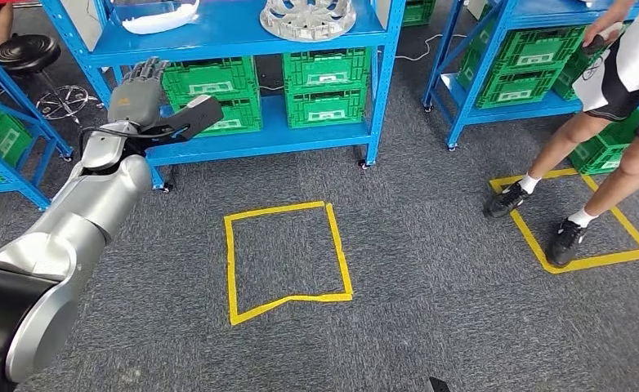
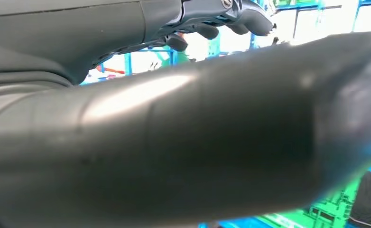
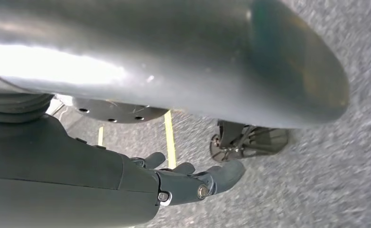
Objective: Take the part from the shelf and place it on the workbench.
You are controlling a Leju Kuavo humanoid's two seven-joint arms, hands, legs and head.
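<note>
A round silver part with spokes lies on the blue shelf's upper board, and a white curved part lies to its left. My left hand is raised in front of the shelf, below the upper board and left of the silver part. Its fingers are stretched, its thumb stands apart, and it holds nothing. The left wrist view has the thick thumb close up, with the dark fingers beyond. My right hand hangs over the grey carpet, fingers loosely apart and holding nothing.
Green crates fill the shelf's lower board. A yellow tape square marks the carpet in front of the shelf. At the right a person stands in a second tape square by another blue shelf. A black stool stands far left.
</note>
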